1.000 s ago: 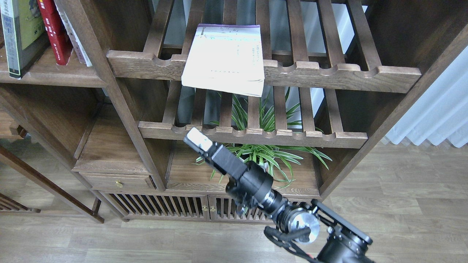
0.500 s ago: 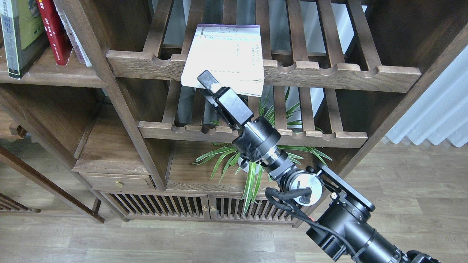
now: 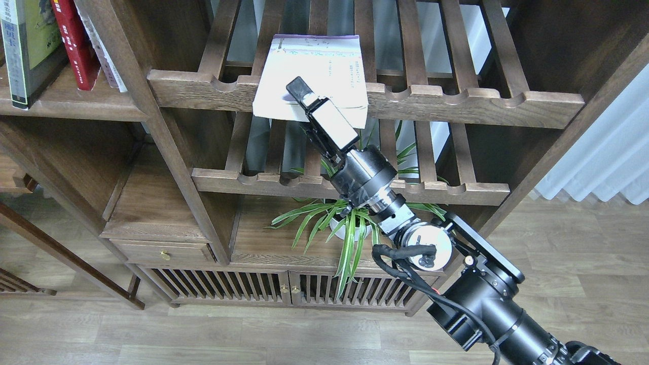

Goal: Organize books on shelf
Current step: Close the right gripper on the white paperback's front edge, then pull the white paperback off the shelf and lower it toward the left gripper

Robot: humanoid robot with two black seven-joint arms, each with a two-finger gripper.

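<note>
Head view: right claw (image 3: pixel 300 95) is seen raised at the front edge of the white book (image 3: pixel 324 66); whether it is wide, narrow or holding cannot be told. The book lies flat on the upper slatted rack (image 3: pixel 456 99), overhanging its scalloped rail. Left of the book, the plank shelf (image 3: pixel 76 104) carries a red book (image 3: pixel 76 45) and a lime-yellow book (image 3: pixel 30 45), both upright.

Top-left, black-and-lime book (image 3: pixel 28 48) and red paperback (image 3: pixel 76 43) cut off by the frame's upper edge, titles too small to read. Near edge of the white book (image 3: pixel 324 66) partly hidden behind the right gripper (image 3: pixel 300 94); fingers seen edge-on, possibly around that edge, gap not discernible
</note>
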